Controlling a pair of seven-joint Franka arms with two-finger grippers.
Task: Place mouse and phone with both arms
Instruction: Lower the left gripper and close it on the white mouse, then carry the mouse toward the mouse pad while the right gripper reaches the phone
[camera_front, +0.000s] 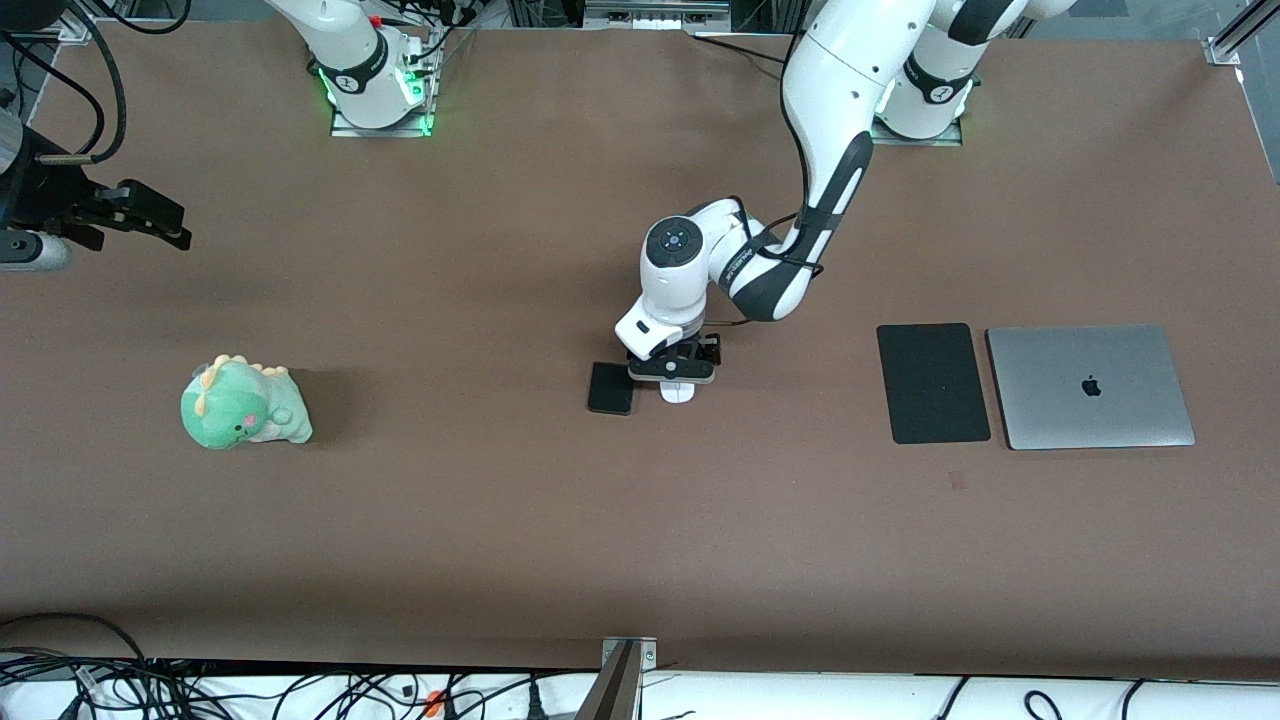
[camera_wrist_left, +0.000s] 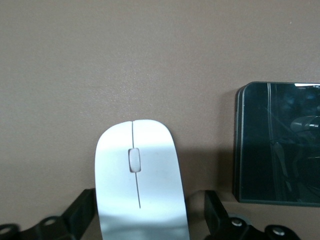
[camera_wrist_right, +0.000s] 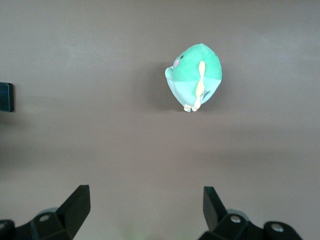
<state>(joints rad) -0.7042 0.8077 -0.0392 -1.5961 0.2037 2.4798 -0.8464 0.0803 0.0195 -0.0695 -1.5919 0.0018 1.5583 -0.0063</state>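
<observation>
The white mouse (camera_front: 677, 392) lies on the brown table near the middle, beside the black phone (camera_front: 611, 388), on the phone's side toward the left arm's end. My left gripper (camera_front: 672, 370) is down over the mouse, open, with one finger on each side of it. In the left wrist view the mouse (camera_wrist_left: 137, 185) sits between the fingers (camera_wrist_left: 85, 207), with a small gap showing, and the phone (camera_wrist_left: 277, 142) lies flat beside it. My right gripper (camera_front: 160, 222) waits open and empty in the air at the right arm's end of the table; its view (camera_wrist_right: 146, 205) shows the phone's edge (camera_wrist_right: 6, 96).
A green plush dinosaur (camera_front: 243, 403) lies toward the right arm's end and also shows in the right wrist view (camera_wrist_right: 195, 77). A matte black pad (camera_front: 932, 382) and a closed silver laptop (camera_front: 1090, 386) lie side by side toward the left arm's end.
</observation>
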